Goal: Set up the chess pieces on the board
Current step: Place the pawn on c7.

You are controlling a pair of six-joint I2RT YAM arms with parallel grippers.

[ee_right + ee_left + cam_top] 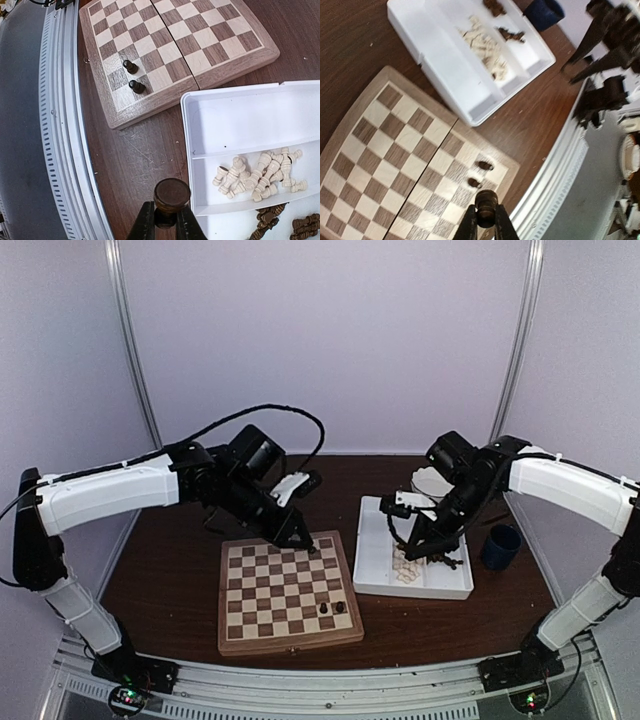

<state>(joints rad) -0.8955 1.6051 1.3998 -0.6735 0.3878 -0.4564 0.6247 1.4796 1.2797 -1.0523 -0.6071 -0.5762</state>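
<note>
Left claw (pixel 486 214) clamps a dark brown turned chess piece (pixel 486 200), perhaps a pawn, by the checkered wooden board (pixel 380 150); right claw (pixel 167 216) grips another dark piece (pixel 171 195).

Overhead view, downward wrist views, board (pixel 288 592) shared

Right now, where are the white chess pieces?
The white pieces lie heaped in the white tray's middle section, right of the board in the top view, beside the dark pieces.
</note>
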